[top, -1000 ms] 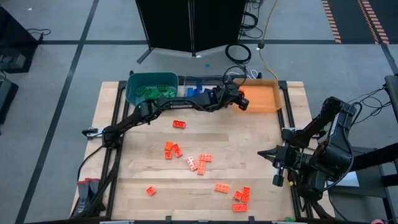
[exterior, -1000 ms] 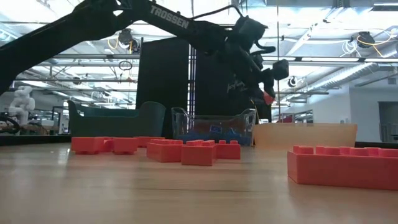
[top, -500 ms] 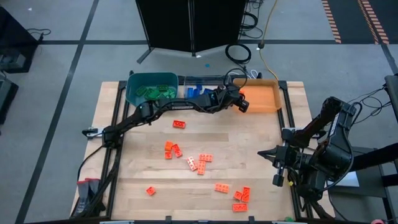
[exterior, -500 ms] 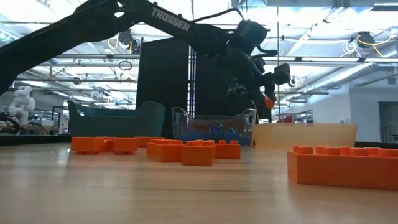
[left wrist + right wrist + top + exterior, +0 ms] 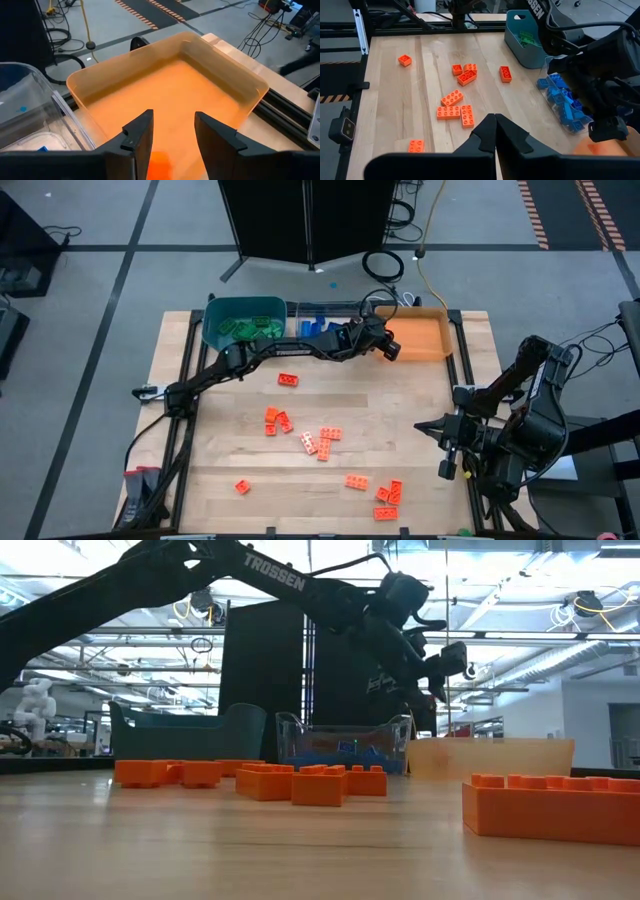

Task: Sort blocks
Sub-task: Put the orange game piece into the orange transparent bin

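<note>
Blocks: small rigid studded bricks, judged light, slick-sided; best pinched across the long flat sides. Orange ones scattered mid-table; green in teal bin, blue in clear bin. L gripper stretched out over orange bin, fingers spread, an orange block dropping between them. R gripper parked at table's right edge, fingers pressed together, empty.
</note>
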### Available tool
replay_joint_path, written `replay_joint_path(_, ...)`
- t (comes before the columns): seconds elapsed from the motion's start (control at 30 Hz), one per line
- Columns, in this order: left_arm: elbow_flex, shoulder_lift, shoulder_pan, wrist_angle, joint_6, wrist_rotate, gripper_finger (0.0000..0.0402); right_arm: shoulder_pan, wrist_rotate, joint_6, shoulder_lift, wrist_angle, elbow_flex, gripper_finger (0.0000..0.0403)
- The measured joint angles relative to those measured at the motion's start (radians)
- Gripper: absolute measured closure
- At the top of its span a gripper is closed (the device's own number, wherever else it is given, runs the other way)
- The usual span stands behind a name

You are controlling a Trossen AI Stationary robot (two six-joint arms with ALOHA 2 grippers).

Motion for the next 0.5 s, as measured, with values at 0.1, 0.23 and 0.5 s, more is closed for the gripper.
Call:
replay_joint_path(0.1, -0.001, 0.0, 0.001, 0.025, 0.04, 0.031, 0.0251, 0.0, 0.0, 0.002, 0.0, 0.0, 0.0, 0.0402)
replay_joint_path(0.23, -0.001, 0.0, 0.002, 0.039, 0.044, 0.078, 0.025, 0.0, 0.0, 0.002, 0.0, 0.0, 0.0, 0.0402)
replay_joint_path(0.5, 0.148, -0.102, -0.033, -0.132, 0.217, 0.433, 0.0249, 0.0, 0.0, -0.006, 0.0, -0.011, 0.0, 0.0402)
